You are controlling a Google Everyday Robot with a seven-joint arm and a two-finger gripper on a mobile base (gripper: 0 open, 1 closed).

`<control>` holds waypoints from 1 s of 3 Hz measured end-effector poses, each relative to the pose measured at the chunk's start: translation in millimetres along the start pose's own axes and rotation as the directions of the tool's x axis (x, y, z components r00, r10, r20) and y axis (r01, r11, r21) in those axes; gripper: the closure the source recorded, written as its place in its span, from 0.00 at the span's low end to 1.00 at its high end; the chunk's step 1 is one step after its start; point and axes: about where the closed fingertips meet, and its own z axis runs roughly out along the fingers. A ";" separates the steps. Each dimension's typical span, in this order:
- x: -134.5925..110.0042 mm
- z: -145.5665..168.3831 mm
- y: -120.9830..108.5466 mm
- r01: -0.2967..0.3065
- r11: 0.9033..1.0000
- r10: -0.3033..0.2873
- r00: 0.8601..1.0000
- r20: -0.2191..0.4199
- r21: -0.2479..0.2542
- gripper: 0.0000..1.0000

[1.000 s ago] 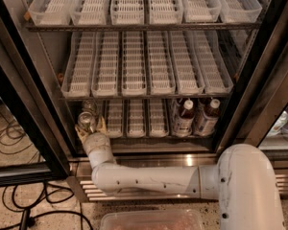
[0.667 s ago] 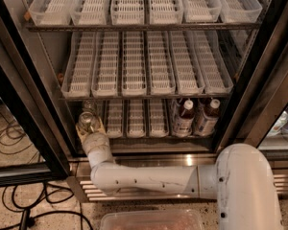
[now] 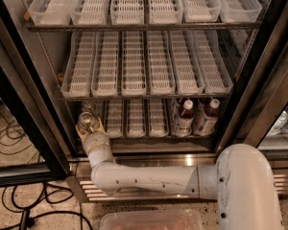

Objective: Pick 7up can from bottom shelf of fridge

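The fridge (image 3: 33,104) stands open in the camera view. The 7up can (image 3: 86,121), with a shiny silver top, is at the far left of the bottom shelf (image 3: 134,137), at its front edge. My gripper (image 3: 88,126) reaches in from below on the white arm (image 3: 149,178). Its yellowish fingers (image 3: 99,127) sit on both sides of the can and grip it. The can stands upright. A second silvery can-like shape (image 3: 89,106) shows just behind it.
Two brown-liquid bottles (image 3: 184,115) (image 3: 207,115) with white caps stand at the right of the bottom shelf. Rows of white slotted trays (image 3: 134,66) fill the shelves above. The black door frame (image 3: 24,109) is close on the left. Cables (image 3: 9,133) lie on the floor. A ribbed steel grille (image 3: 283,181) runs below.
The gripper and the can have stayed at the shelf's front left corner, with only a slight shift. The arm holds the same pose.
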 end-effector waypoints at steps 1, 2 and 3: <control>-1.8 0.1 -0.6 -0.008 1.000 0.008 1.000 -0.002 -0.005 1.00; -14.7 -3.6 -6.1 -0.042 0.998 0.042 0.999 -0.009 -0.035 1.00; -31.5 -8.6 -11.4 -0.074 0.994 0.073 0.997 -0.021 -0.081 1.00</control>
